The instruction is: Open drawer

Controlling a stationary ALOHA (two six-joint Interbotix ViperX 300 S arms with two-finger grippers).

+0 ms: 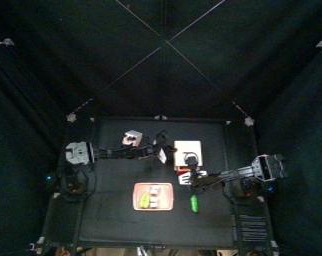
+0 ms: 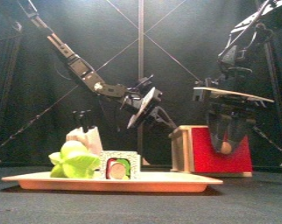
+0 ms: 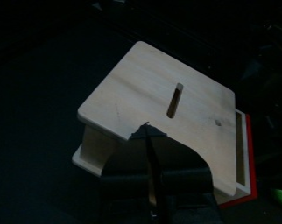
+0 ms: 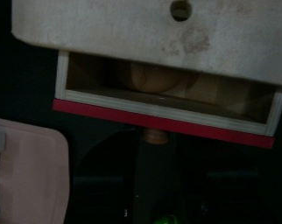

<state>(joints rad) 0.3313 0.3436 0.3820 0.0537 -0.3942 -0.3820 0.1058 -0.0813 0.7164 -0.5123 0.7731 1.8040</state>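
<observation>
Drawer (image 1: 189, 153) sits on the counter (image 1: 110, 175), right of centre, a cream-white box with a slot in its top and a red front face. From the front view it stands just behind the right end of the pink tray (image 2: 109, 179), which carries yellow and green pieces (image 2: 71, 162). In the right wrist view the red-edged front stands slightly out from the box, showing a shadowed gap behind it. A small wooden knob (image 4: 158, 136) sticks out below the red edge.

The left gripper (image 3: 146, 133) reaches in from the left, its jaws pressed together, tips at the near edge of the box top. The right gripper (image 2: 225, 140) hangs in front of the red face with jaws spread; whether they touch the knob is unclear. A grey-white lumpy object (image 1: 132, 136) lies toward the back left.
</observation>
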